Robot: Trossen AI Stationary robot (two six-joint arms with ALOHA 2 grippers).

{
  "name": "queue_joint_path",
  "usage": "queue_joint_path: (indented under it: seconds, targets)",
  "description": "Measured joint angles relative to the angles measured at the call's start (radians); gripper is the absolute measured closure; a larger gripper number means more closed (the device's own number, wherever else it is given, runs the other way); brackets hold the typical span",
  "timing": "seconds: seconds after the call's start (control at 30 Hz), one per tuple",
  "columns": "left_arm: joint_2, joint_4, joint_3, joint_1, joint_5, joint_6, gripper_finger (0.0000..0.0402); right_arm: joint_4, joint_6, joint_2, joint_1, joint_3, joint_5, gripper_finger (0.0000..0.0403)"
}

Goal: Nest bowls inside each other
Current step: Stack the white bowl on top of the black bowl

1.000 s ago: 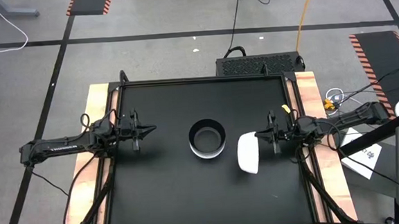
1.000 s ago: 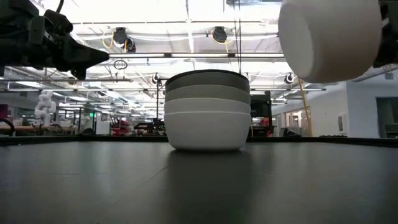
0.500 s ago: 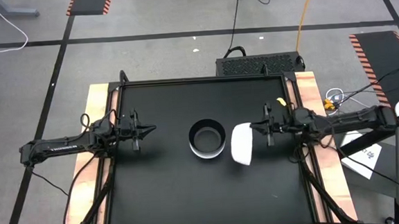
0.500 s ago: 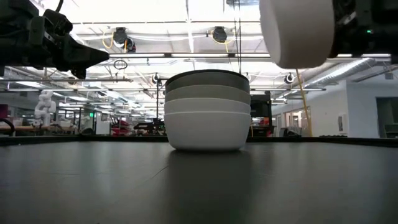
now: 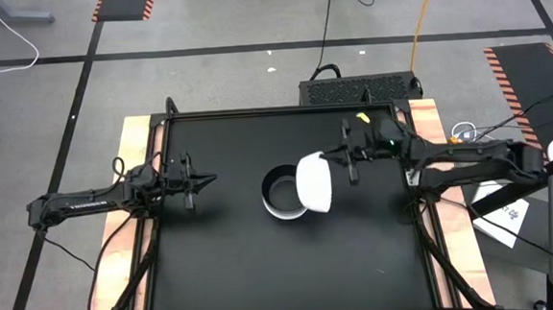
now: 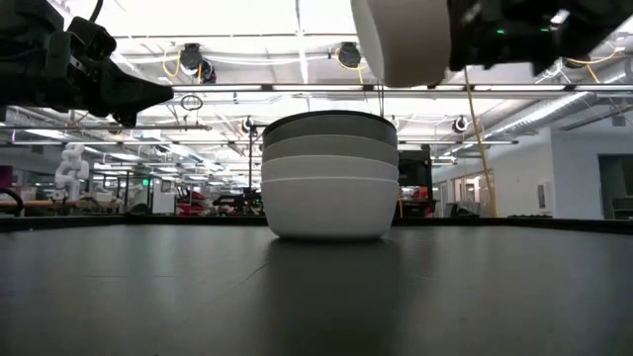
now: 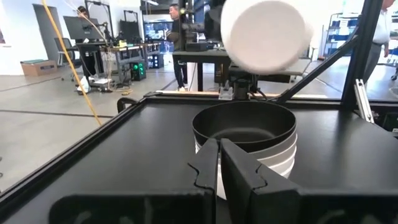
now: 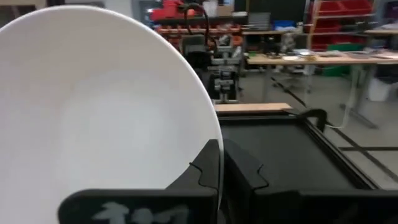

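The right pincer [image 5: 339, 157], clamped on a tilted white bowl [image 5: 314, 182] just above the stack [image 5: 281, 195], could drop it askew, jamming the rim.

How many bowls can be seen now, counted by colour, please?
White bowls: 3, with 2 at the bottom of the stack and 1 held in the air by the right gripper.
Grey bowls: 1, in the stack.
Black bowls: 1, on top of the stack.
Total: 5 bowls visible.
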Motion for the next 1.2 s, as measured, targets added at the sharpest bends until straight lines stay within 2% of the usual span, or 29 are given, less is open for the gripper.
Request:
queue_joint_path:
  seconds: [0.13,0.43,0.73,1.2]
  targets:
    - [0.0,0.0,0.0,0.0,0.0,0.004,0.038,-0.02,0.036,0.092,-0.064,0.131,-0.135,0.0403]
    - [0.0,-0.048,0.0,0.0,0.0,0.004,0.038,-0.276,0.026,0.283,-0.126,0.409,-0.191,0.0403]
    - [0.0,-0.048,0.0,0.0,0.0,0.004,0.038,-0.566,-0.022,0.446,-0.125,0.621,-0.189,0.0403]
    - [0.0,-0.051,0.0,0.0,0.0,0.026,0.038,-0.742,-0.023,0.582,-0.087,0.779,-0.187,0.0403]
